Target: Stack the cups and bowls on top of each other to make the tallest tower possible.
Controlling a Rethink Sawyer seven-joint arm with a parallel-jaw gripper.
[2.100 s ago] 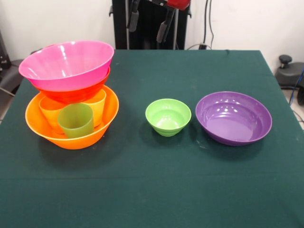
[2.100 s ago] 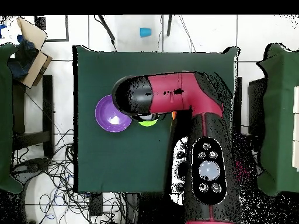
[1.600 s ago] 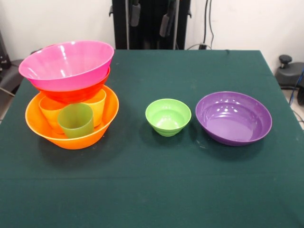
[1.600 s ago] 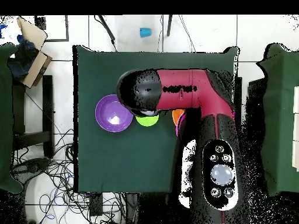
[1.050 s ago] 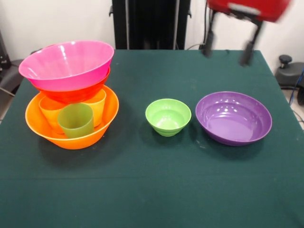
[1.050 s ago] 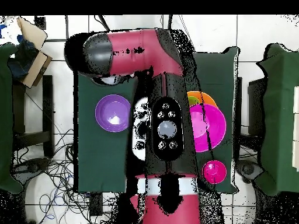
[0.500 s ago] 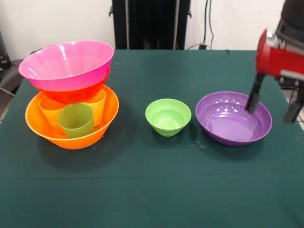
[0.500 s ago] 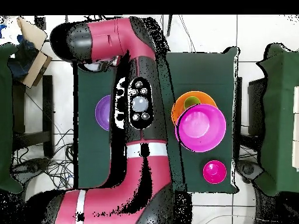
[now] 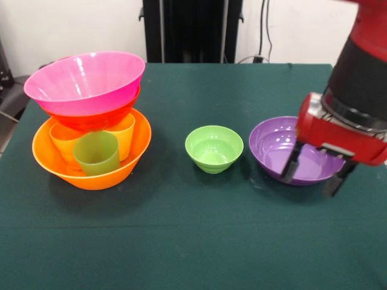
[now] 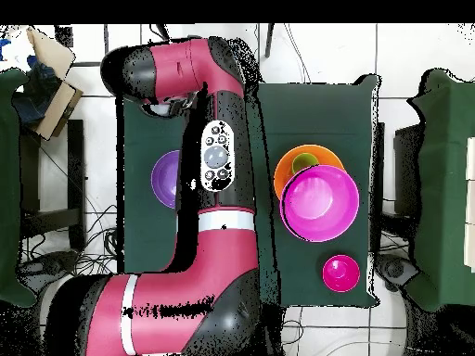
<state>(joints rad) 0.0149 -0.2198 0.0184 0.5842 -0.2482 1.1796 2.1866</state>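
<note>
Cups (image 9: 97, 151) in orange bowl (image 9: 136, 158), purple bowl (image 9: 272, 145) empty

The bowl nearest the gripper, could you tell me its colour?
Purple; the bowl shows best in the front view.

Front camera low; overhead straight down

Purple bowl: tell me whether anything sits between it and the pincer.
Nothing visible does. The open pincer hangs in front of the purple bowl, both fingers outside it. The light green bowl stands apart, beside it.
</note>
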